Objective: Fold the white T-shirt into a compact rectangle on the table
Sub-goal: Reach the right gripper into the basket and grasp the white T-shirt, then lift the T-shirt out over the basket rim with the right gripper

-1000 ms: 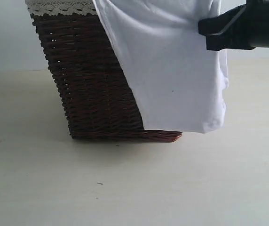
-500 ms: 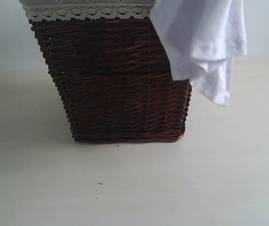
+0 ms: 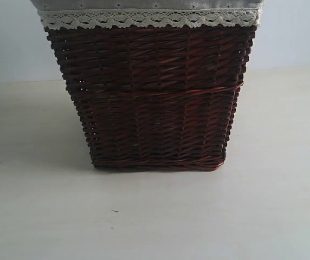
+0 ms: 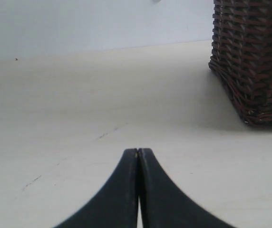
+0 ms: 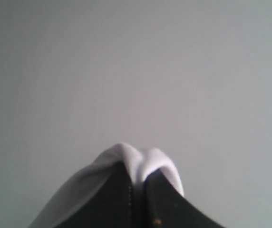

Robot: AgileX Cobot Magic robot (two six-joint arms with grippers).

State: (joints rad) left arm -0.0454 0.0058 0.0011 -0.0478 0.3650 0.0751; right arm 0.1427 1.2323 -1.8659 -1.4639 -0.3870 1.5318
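1. Right gripper (image 5: 138, 183) is clamped tight on a bunch of the white T-shirt (image 5: 126, 154). The cloth bulges over both black fingertips and trails down along one of them.
2. Only a plain pale grey backdrop shows behind that pinch, so I cannot tell where the shirt hangs in relation to the table. This small fold is all of it that can be seen.
3. Left gripper (image 4: 138, 153) has its jaws pressed together with nothing between them, and sits low over the table (image 4: 69, 109).
4. A dark brown wicker basket (image 3: 155, 108) stands on the table and fills the centre and top of the exterior view. It narrows toward its base.
5. Cream lace trim (image 3: 144, 19) runs along the basket's rim at the top of the frame, with grey lining (image 3: 144, 4) above it.
6. The basket's lower corner lies near the left gripper but apart from it, with bare table between.
7. A small dark speck (image 3: 114, 211) marks the table in the lower left of the exterior view.
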